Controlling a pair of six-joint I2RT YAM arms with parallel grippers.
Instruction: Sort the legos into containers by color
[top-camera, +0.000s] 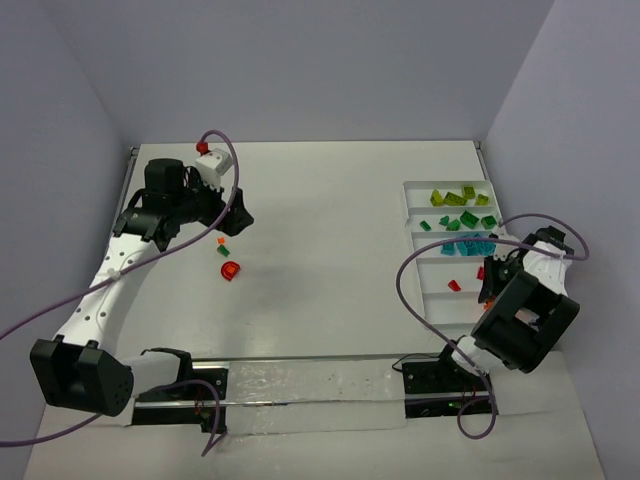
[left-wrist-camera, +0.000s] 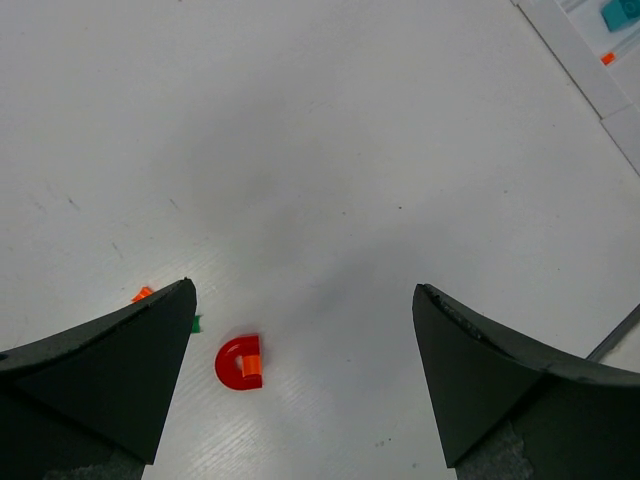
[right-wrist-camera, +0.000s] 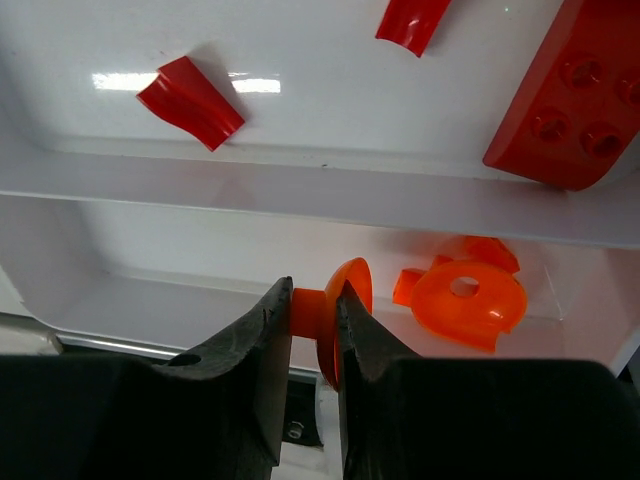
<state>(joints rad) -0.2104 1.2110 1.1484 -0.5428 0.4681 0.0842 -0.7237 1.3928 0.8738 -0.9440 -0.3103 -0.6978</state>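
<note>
My right gripper (right-wrist-camera: 315, 300) is shut on an orange round lego (right-wrist-camera: 350, 300) and holds it over the tray's nearest compartment, where other orange legos (right-wrist-camera: 465, 295) lie. The compartment beyond holds red legos (right-wrist-camera: 190, 102). In the top view this gripper (top-camera: 490, 278) hangs over the near end of the white tray (top-camera: 412, 215). My left gripper (left-wrist-camera: 304, 287) is open and empty above the table. Just below and left of it lies a red arch lego (left-wrist-camera: 235, 362) with an orange piece in it. A small orange lego (left-wrist-camera: 142, 294) and a green lego (left-wrist-camera: 196, 323) peek out by the left finger.
The tray's far compartments hold lime green legos (top-camera: 455, 197), dark green legos (top-camera: 465, 220) and teal legos (top-camera: 470, 246). The three loose legos (top-camera: 228, 268) lie left of centre. Walls close the table at the back and sides. The tray's corner shows in the left wrist view (left-wrist-camera: 590, 70).
</note>
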